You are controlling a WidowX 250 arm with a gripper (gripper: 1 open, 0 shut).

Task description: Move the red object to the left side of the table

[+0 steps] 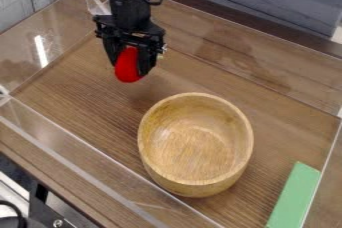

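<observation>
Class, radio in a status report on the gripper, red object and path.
Gripper at red object, grip unclear. Wooden bowl nearby, apparently not blocking.

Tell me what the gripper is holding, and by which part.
The red toy sits between the fingers of the gripper, at its upper part; a firm hold cannot be confirmed.
</observation>
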